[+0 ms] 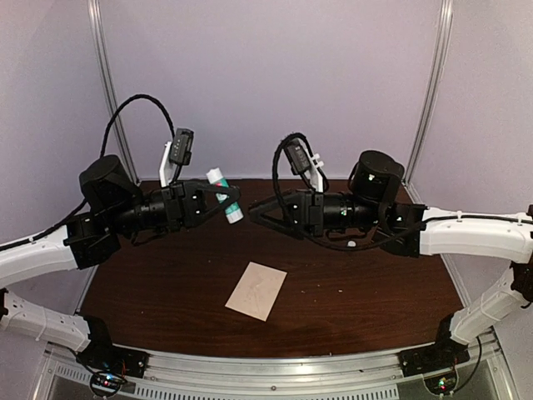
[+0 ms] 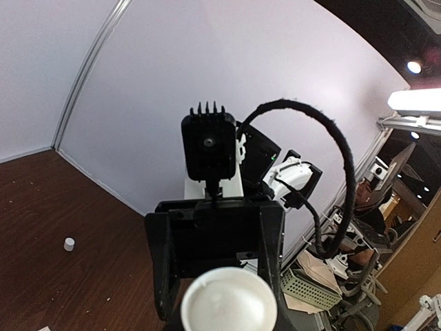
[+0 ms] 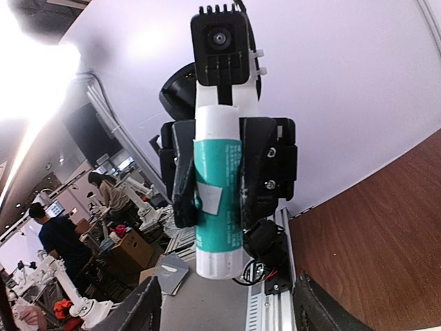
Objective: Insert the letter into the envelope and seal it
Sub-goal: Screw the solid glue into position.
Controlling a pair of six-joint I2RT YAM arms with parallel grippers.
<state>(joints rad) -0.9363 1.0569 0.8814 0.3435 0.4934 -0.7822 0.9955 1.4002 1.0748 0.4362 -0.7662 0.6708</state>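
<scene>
As it lies flat, the envelope (image 1: 256, 290) looks pale beige — rectangular.

Pale lilac wall panels (image 1: 266, 75) from ten to two o'clock, joined by aluminium posts (image 1: 106, 75) at eleven and one. Dark brown wood-grain tabletop (image 1: 350, 283) below, edged at six o'clock by a metal rail (image 1: 275, 368). Past the panels, in the right wrist view: a cluttered workshop (image 3: 117, 241) at seven o'clock, a person in a dark shirt (image 3: 55, 238), hard white glare (image 3: 27, 62) at ten.
</scene>
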